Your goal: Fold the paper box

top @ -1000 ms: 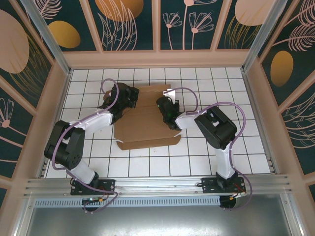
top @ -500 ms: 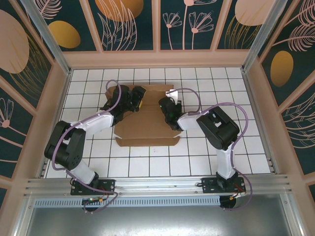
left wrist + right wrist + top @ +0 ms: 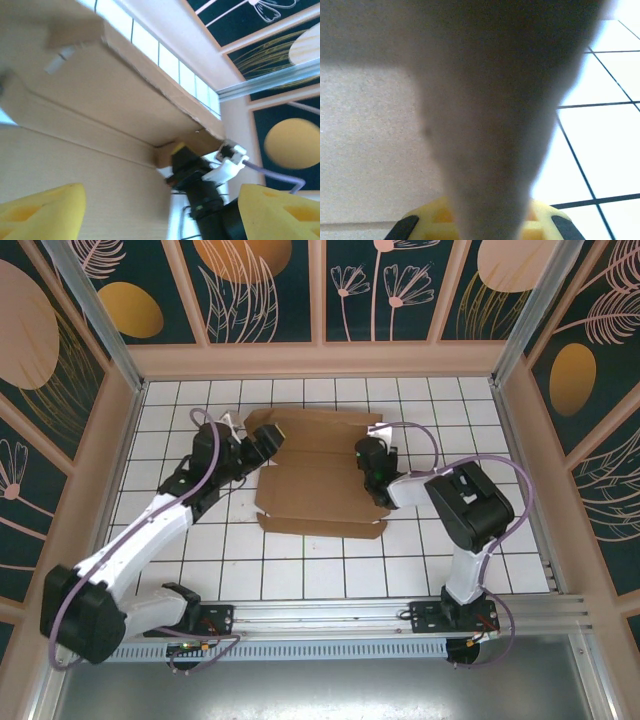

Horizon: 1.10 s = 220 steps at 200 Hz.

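The paper box [image 3: 320, 485] lies as a flat brown cardboard sheet with creases on the white tiles, its far flap tilted up. My left gripper [image 3: 266, 442] is open at the sheet's far left corner, holding nothing. In the left wrist view its yellow fingertips [image 3: 42, 210] stand wide apart over the cardboard [image 3: 100, 100]. My right gripper [image 3: 372, 453] is shut on the box's right side flap. A blurred strip of that flap [image 3: 495, 125] rises from between its yellow fingers [image 3: 420, 222]. The left wrist view also catches the right gripper [image 3: 182, 157] at the flap's corner.
The tiled table [image 3: 330, 570] is boxed in by wooden walls at the back [image 3: 320, 360] and on both sides. An aluminium rail [image 3: 330, 615] runs along the near edge by the arm bases. Open tiles lie in front of the sheet.
My left gripper has opened, let go of the sheet and moved up. The right gripper has slid the sheet to the right, still shut on its flap.
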Available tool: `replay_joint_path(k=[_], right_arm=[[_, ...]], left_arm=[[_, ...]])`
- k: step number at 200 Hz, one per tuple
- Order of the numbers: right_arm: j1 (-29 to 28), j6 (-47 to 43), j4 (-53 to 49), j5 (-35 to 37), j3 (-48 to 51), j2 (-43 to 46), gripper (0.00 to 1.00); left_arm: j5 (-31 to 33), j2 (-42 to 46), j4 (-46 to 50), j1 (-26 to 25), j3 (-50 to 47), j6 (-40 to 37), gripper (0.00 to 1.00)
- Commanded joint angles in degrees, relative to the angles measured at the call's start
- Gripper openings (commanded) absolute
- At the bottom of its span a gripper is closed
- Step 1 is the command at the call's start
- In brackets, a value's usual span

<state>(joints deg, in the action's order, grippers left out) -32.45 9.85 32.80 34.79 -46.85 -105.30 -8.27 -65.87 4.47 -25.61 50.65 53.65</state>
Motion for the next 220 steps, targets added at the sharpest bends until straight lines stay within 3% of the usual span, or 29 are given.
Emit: replay_joint_path(k=[1, 33, 52, 66, 84, 119, 167, 220], right_arm=[[0.8, -2.8, 3.0, -3.1, 2.7, 3.2, 0.00], [0.8, -3.6, 6.1, -6.9, 5.3, 4.2, 0.00], [2.7, -4.0, 6.9, -9.7, 5.6, 3.8, 0.00], [2.7, -4.5, 6.7, -11.0, 5.3, 3.3, 0.00], [2.7, -4.3, 6.6, -11.5, 5.3, 3.2, 0.00], [2.7, -4.7, 7.1, -11.9, 5.6, 3.0, 0.00], [2.7, -4.1, 7.6, -12.3, 6.0, 2.4, 0.00], [2.2, -3.4, 6.6, -12.5, 5.3, 2.5, 0.00]], left_arm=[[4.7, 2.9, 12.5, 2.8, 4.7, -15.3, 0.80], [-3.4, -1.9, 12.7, 11.3, 8.7, -16.1, 0.81], [-9.1, -7.9, 10.2, 12.0, 10.7, -18.0, 0.77], [-17.8, -12.2, 5.1, 12.1, 11.7, -17.6, 0.70], [-21.8, -16.8, 3.7, 12.0, 14.1, -16.3, 0.69], [-22.2, -21.3, 3.6, 12.0, 16.7, -13.6, 0.71], [-16.1, -26.4, 7.3, 12.0, 20.0, -14.7, 0.71], [-24.9, -29.9, -3.4, 11.6, 16.4, -7.0, 0.63]])
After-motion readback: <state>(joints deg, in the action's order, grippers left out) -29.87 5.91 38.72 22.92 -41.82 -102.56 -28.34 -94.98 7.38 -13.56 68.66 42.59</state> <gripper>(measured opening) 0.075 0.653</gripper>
